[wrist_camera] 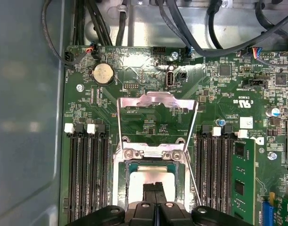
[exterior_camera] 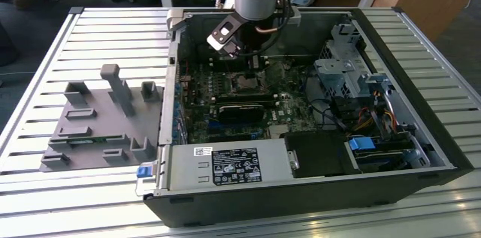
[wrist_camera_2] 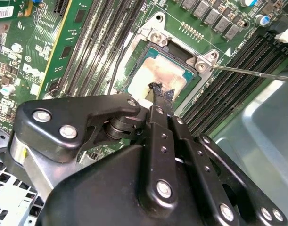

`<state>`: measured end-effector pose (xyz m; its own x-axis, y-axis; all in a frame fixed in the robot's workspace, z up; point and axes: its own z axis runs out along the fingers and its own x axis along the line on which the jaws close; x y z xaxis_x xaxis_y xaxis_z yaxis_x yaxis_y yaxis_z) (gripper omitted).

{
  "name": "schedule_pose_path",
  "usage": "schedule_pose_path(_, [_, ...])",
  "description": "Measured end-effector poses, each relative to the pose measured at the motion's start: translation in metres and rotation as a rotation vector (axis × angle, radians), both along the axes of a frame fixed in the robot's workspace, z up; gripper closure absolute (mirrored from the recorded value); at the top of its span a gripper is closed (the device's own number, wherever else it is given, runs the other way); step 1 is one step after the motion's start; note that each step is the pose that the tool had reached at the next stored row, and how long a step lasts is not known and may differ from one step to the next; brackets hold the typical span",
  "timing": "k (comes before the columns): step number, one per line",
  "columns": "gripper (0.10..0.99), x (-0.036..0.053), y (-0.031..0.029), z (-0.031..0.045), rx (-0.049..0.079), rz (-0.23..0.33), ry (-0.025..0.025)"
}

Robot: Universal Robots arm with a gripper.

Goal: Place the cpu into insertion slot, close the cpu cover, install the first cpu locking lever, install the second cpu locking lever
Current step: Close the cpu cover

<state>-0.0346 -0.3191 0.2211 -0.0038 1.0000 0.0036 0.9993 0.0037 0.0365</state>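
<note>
The cpu [wrist_camera_2: 159,75], a square chip with a pale smeared top, lies flat in the insertion slot [wrist_camera_2: 179,57] on the green board. My gripper [wrist_camera_2: 160,92] is shut, its two black fingertips [wrist_camera: 154,189] pressed together and resting on the chip's top near one edge. The cpu cover [wrist_camera: 155,100], a silver frame plate with a square hole, stands swung open beyond the slot's hinge side. A thin metal locking lever [wrist_camera_2: 250,72] sticks out free beside the socket. In the exterior view the gripper [exterior_camera: 252,72] hangs just over the socket [exterior_camera: 246,84] inside the open computer case.
Long black memory slots [wrist_camera: 87,179] flank the socket on both sides. Cables [wrist_camera: 181,33] run along the case wall past the board. A power supply [exterior_camera: 233,166] and a drive cage [exterior_camera: 346,75] fill the case's other corners. A grey fixture plate [exterior_camera: 98,120] lies on the slatted table.
</note>
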Motion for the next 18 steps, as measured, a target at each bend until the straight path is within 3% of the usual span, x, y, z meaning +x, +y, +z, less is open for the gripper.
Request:
schedule_pose_path(1, [0.969, 0.0000, 0.0000, 0.0138, 0.000, 0.000, 0.0000])
schedule_pose_path(10, [0.969, 0.0000, 0.0000, 0.0436, 0.000, 0.000, 0.0001])
schedule_pose_path(14, [0.969, -0.0001, -0.0022, 0.0461, 0.000, 0.000, 0.0001])
schedule_pose_path(18, [0.969, -0.0002, -0.0124, 0.0461, 0.000, 0.000, 0.0000])
